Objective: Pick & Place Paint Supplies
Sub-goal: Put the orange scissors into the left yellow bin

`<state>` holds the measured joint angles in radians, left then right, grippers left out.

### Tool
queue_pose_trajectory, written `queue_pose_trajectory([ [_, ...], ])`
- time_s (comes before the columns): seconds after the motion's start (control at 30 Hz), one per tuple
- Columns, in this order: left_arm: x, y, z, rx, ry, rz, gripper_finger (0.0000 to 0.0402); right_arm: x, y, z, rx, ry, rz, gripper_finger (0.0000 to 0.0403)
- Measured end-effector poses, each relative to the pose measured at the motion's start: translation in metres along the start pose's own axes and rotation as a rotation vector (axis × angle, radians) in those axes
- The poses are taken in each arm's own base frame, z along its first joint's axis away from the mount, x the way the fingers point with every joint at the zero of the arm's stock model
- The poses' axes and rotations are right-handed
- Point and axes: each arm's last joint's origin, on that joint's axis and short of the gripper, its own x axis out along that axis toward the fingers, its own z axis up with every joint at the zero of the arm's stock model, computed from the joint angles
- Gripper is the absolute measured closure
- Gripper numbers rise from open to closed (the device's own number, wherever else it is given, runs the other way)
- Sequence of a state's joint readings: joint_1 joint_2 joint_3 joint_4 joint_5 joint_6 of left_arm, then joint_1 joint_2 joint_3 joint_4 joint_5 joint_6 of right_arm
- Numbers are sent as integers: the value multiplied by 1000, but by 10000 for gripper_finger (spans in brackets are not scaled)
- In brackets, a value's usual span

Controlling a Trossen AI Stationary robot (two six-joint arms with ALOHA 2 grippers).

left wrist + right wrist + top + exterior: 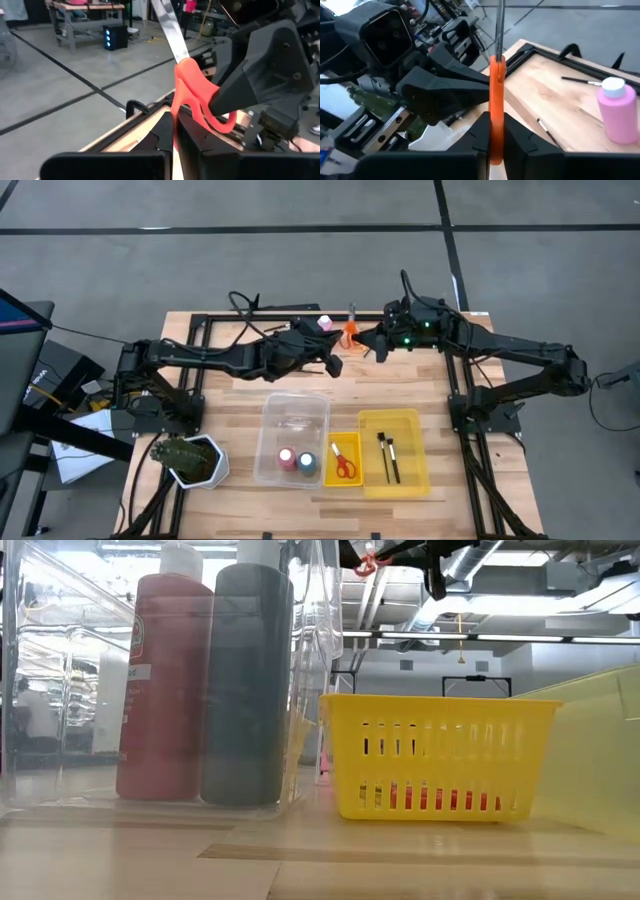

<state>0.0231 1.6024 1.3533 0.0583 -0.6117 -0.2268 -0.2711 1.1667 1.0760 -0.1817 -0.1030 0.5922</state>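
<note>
Scissors [351,332], orange-handled, pinched between both the left gripper [338,363] and right gripper [366,343] mid-handover; next, one must release.

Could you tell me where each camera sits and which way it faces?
High view: above the table, looking straight down; both arms meet at the orange scissors.
Low view: at table-top height, looking level past the clear bin and yellow basket; arms overhead.
Left wrist view: on left wrist, facing right arm; left jaws grip the scissors.
Right wrist view: on right wrist, facing left arm; right jaws grip the scissors.
Shared: the scissors, in both wrist views.
</note>
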Motion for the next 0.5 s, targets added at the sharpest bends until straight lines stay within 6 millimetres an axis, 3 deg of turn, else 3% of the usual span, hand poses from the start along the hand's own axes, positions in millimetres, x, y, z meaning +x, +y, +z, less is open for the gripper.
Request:
queue_pose_trajectory([
  [0.3,-5,4,-1,44,40,39,363,1,-2,-1,51,6,-30,387],
  [0.5,-27,21,15,126,69,116,315,-2,-16,-3,92,57,-118,387],
])
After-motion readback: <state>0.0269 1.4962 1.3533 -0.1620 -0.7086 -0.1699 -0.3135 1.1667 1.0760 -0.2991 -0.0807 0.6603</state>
